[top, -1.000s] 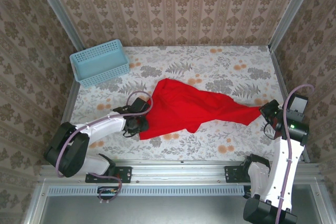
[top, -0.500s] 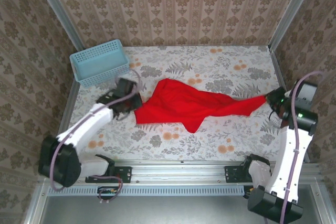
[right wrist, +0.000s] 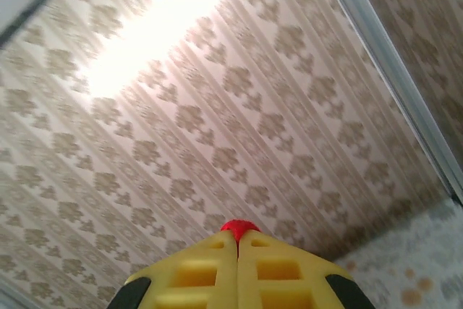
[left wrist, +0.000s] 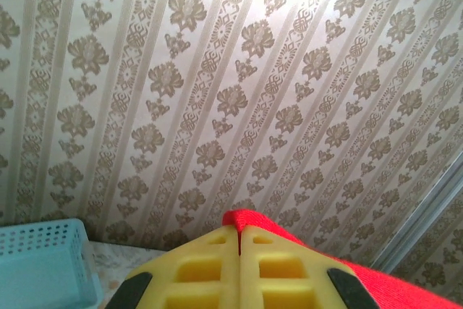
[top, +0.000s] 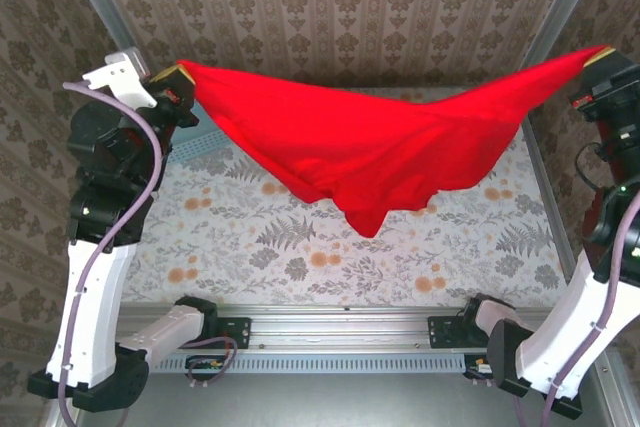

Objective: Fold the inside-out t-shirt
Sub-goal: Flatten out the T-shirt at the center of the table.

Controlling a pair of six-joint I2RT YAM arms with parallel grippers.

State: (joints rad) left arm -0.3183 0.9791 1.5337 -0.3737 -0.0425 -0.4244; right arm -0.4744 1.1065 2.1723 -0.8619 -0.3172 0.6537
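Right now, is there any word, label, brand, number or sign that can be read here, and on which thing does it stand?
No readable text anywhere.
The red t-shirt, held up between the left gripper and the right gripper, is plain.
The blue basket, the table cover and the wallpaper carry only ornament, no letters.

Around me stand walls [top: 340, 7] papered in beige damask stripes, joined by grey metal corner posts [top: 566, 7]. A bright glare [right wrist: 145, 41] washes out the paper high up. Below, my table [top: 250, 237] wears a pale floral covering. A metal rail [top: 340, 319] runs along its near edge, and a light-blue basket [left wrist: 40, 262] sits toward its far left corner.
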